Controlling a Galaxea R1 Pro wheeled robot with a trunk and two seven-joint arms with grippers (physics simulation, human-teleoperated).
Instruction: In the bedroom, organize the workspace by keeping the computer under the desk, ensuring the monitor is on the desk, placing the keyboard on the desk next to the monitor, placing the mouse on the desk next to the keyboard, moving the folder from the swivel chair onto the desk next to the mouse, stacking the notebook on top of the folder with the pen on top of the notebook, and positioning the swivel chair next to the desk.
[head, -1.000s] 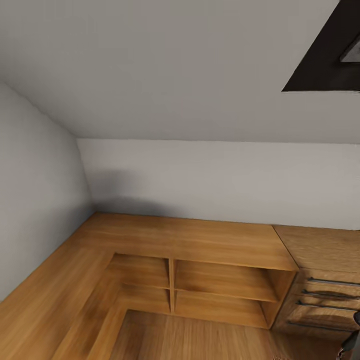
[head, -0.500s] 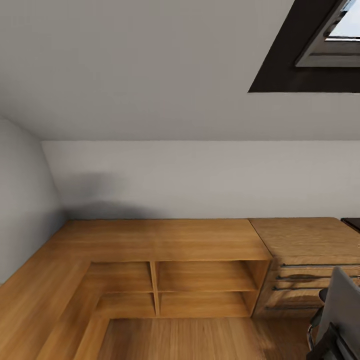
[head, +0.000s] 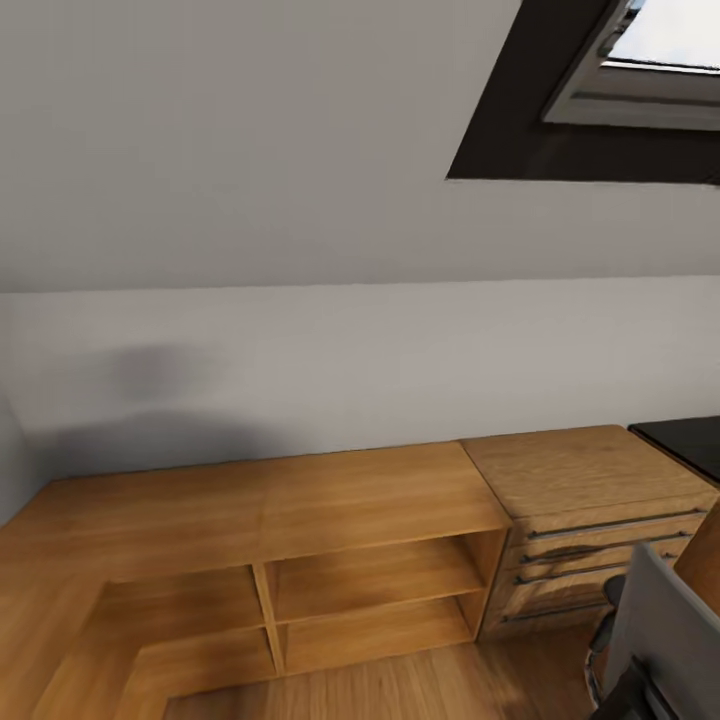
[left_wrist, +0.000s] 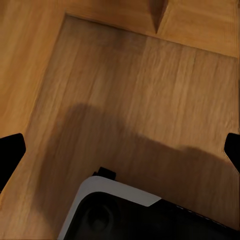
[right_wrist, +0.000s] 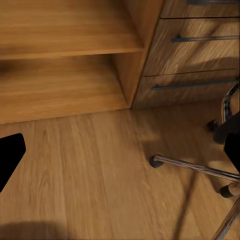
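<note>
The right gripper is spread and empty over the floor, as is the left gripper. The swivel chair is seen just beside the right gripper; its chrome base could be clipped if the arm is swung carelessly.

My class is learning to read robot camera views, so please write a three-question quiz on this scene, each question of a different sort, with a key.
1. True or false: the light wooden drawer chest stands directly beside the low open wooden shelf unit.
2. In the head view, what lies just beyond the chest at the right edge? A) a bed B) a glossy black desk top C) a red sofa
3. Fill in: the right wrist view shows a chrome chair base on a ____ floor.

Key: 1 true; 2 B; 3 wooden.
</note>
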